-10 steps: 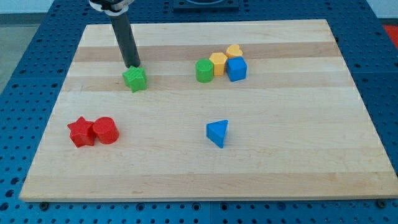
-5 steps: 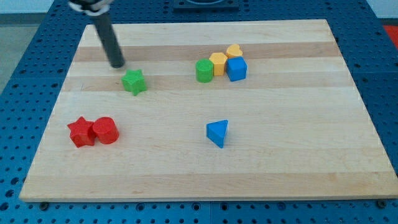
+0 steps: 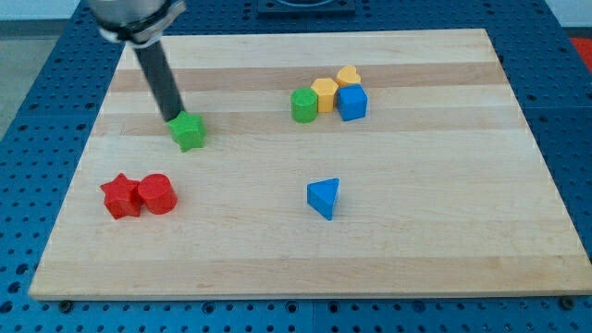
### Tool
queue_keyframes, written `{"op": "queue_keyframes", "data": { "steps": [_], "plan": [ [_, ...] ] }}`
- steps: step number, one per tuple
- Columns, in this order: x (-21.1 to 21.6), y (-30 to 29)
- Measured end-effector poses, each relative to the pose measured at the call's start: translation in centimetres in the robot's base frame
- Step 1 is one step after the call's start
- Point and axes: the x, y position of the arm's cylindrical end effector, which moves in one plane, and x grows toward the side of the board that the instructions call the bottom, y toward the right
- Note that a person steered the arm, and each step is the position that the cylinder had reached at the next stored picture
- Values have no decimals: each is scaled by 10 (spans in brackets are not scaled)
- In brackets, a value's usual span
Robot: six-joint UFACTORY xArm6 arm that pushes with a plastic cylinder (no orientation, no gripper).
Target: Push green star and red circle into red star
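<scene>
The green star (image 3: 189,132) lies on the wooden board in the upper left part of the view. My tip (image 3: 174,117) touches its upper left edge. The red star (image 3: 120,196) lies at the left, lower down, with the red circle (image 3: 157,194) touching its right side. The green star is apart from both, above and to the right of them.
A cluster at the view's top centre holds a green cylinder (image 3: 303,105), an orange hexagon (image 3: 325,92), a yellow heart (image 3: 349,76) and a blue cube (image 3: 352,103). A blue triangle (image 3: 324,197) lies at centre right. The board's left edge (image 3: 81,166) is close to the red star.
My tip left the green star's top, swung left, then came back down against its upper left edge. The green star shifted down and to the left. The red blocks stayed put.
</scene>
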Motion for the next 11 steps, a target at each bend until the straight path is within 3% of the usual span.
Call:
{"op": "queue_keyframes", "data": {
  "steps": [1, 2, 5, 7, 9, 11],
  "plan": [
    [-14, 37],
    [-2, 58],
    [48, -9],
    [18, -17],
    [64, -23],
    [76, -24]
  ]
}}
